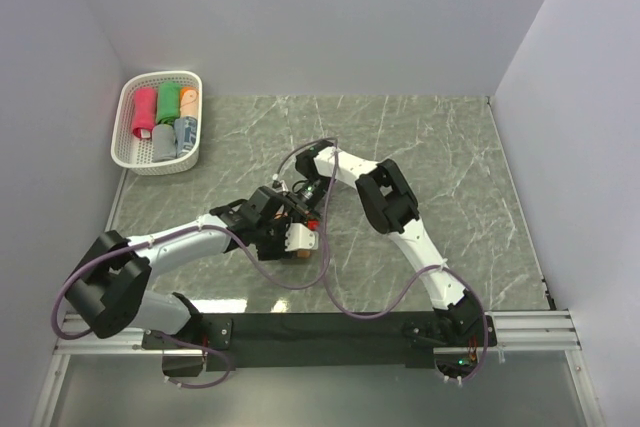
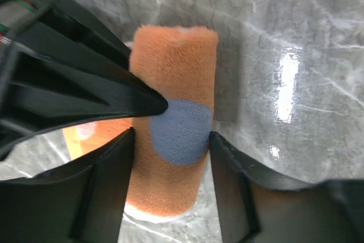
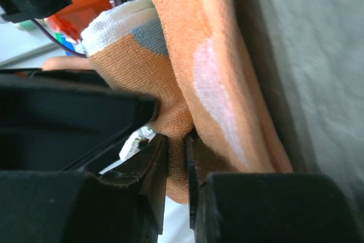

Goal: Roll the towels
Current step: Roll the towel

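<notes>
Between the two dark fingers of the left pincer (image 2: pixel 170 138) sits the orange towel (image 2: pixel 176 61). It is already a short, fat roll, and a finger presses each flank, so that pincer is clamped across the roll's width. The right pincer (image 3: pixel 176 140) comes in from the side. Its fingers are nearly together, with a fold of the same orange cloth caught in the narrow gap, though how firmly it bites is hard to judge from so close.

The roll lies flat on the counter (image 1: pixel 450 147). Its long axis runs up and down the left wrist view, square to the line between the left fingers. A grey-blue patch faces up and one open end points away from that wrist. From above the arms hide most of it, so I cannot tell its heading on the counter.

It lies well apart from the white basket (image 1: pixel 125 152), toward the arm bases and off the basket's right side. Inside the basket are five rolled towels (image 1: pixel 168 102), side by side in two rows, their long axes running near rim to far rim.

I see a loose orange flap still sticking out beside the roll, so the rolling is not finished. What is left seems to be finishing this last roll and probably moving it to the basket.
</notes>
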You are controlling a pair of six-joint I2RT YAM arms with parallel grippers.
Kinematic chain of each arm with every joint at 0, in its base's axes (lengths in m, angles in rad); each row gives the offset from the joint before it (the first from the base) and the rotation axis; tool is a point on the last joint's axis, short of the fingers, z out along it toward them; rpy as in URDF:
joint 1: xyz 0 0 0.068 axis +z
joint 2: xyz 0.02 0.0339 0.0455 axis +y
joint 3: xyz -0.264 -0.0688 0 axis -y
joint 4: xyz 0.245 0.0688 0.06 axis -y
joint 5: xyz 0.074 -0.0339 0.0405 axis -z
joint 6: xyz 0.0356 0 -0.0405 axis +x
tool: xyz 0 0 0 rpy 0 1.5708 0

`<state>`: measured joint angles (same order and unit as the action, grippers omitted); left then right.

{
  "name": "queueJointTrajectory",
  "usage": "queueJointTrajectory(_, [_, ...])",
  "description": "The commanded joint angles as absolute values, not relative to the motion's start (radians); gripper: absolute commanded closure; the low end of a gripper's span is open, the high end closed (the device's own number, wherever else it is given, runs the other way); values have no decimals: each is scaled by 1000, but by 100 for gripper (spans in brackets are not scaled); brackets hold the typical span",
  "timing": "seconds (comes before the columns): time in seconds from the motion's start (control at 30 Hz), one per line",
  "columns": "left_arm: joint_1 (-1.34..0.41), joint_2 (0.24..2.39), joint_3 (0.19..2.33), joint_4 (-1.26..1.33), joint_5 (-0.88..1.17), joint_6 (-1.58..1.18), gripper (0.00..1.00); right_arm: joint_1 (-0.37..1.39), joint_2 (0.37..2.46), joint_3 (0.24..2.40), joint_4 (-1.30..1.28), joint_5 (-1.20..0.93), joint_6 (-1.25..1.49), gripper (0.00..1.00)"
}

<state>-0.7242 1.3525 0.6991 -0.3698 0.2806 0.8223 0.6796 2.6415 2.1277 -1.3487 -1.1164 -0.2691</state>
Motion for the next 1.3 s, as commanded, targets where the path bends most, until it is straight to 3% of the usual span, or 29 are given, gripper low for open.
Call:
queueJointTrajectory(0.0, [-729,1373,706,-431,264,796,45,661,2708,2089,-1241,-936,-281,78])
queueJointTrajectory(0.13, [-730,1358,657,-462,276,767,51,638,2709,2082,-1223,-954,-262,76])
queueJointTrajectory(0.3, [-730,1344,627,-489,262,719,65,629,2689,2048,-1193,-947,-241,52])
queueJointTrajectory(0.8, [-726,1382,630,-558,282,637,84,560,2612,1968,-1076,-928,-149,46])
queueJointTrajectory(1.27, [-612,1515,725,-635,419,672,91,419,2255,1749,-770,-1020,-5,46])
